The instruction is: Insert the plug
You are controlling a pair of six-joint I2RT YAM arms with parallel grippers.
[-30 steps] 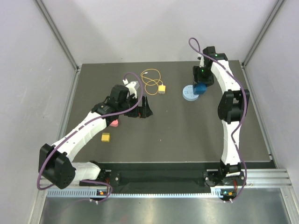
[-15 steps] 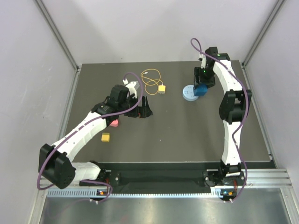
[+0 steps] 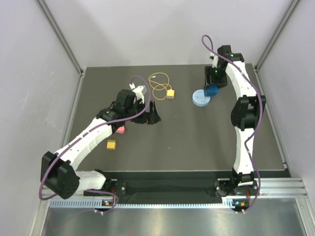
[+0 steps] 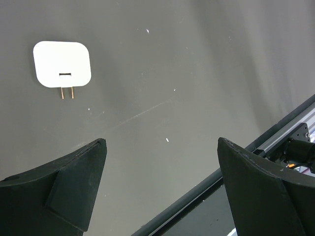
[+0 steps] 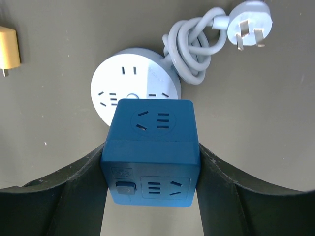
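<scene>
Toward the far middle of the table, at about 1 o'clock from my left gripper and 9 o'clock from the round socket hub, the plug lies flat and untouched. Its wire is looped just beyond it at 11 o'clock. My left gripper is released, spread wide and empty, well above the table. My right gripper is grasping the blue socket cube by two opposite sides, at the hub's 1 o'clock edge as seen from above. Whether the cube rests on the hub I cannot tell.

I judge the step in hand to be readying the socket, with the plug not yet fetched. To do it well I would hold the cube level and steady, with a slotted face clear of my gripper. Then I would send the left gripper toward 1 o'clock, come down square over the plug's body, close on its flat sides rather than the wire, and lift slowly so the loop trails without snagging.

The plug is squarish, so its long axis is faint. From above, the wire seems to join on the 12 o'clock side, which suggests an axis running roughly 12 to 6 o'clock. In the right wrist view the plug is cut by the left edge, with what looks like a pin at its 6 o'clock end, too small to be sure of. I would confirm the pin side before lining it up with a slot
</scene>
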